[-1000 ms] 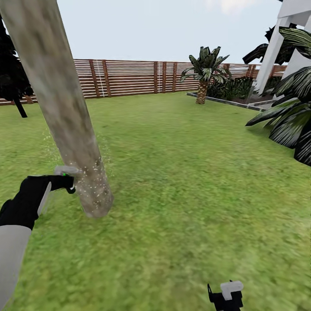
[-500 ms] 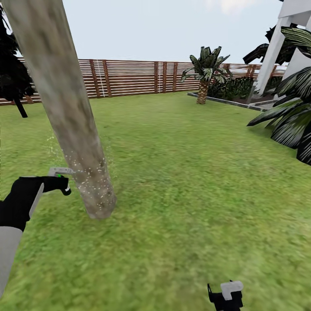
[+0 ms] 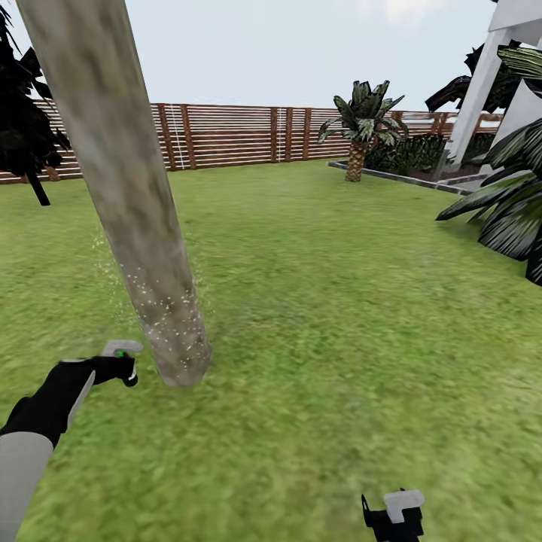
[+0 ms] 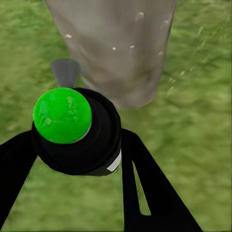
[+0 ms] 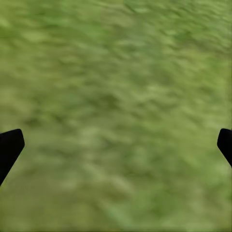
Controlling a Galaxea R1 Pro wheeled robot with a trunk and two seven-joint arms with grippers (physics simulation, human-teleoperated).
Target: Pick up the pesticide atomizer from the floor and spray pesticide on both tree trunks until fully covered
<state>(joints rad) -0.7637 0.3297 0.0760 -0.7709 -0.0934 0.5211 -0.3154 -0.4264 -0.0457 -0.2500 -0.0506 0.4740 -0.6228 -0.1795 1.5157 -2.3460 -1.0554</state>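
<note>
Pesticide atomizer (image 4: 77, 130) in left fingers (image 4: 145, 193), beside tree trunk (image 3: 135, 226).

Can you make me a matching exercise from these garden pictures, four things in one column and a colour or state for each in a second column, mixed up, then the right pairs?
Things:
1. tree trunk
2. pesticide atomizer
3. right gripper
4. fence

States:
A. open, above bare grass
B. brown horizontal slats at the far edge of the lawn
C. black body with a bright green top, held in the left gripper
D. grey-brown bark, speckled with pale droplets near its base

Pairs: 1-D, 2-C, 3-A, 4-B
</note>
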